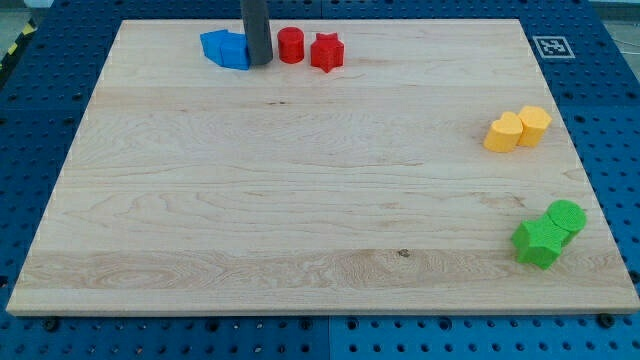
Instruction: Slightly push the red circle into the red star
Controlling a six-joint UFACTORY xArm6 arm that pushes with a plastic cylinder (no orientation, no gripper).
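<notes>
Red circle (290, 45) sits between my tip (259, 62) and red star (327, 52).

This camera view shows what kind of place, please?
Probably a robotics lab bench: a wooden board lies on a blue perforated table, a printed marker tag sits by its corner, and my tip stands between blue blocks and the red circle.

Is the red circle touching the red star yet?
Not yet: a thin strip of board shows between the red circle and the red star. My tip is left of the circle.
</notes>
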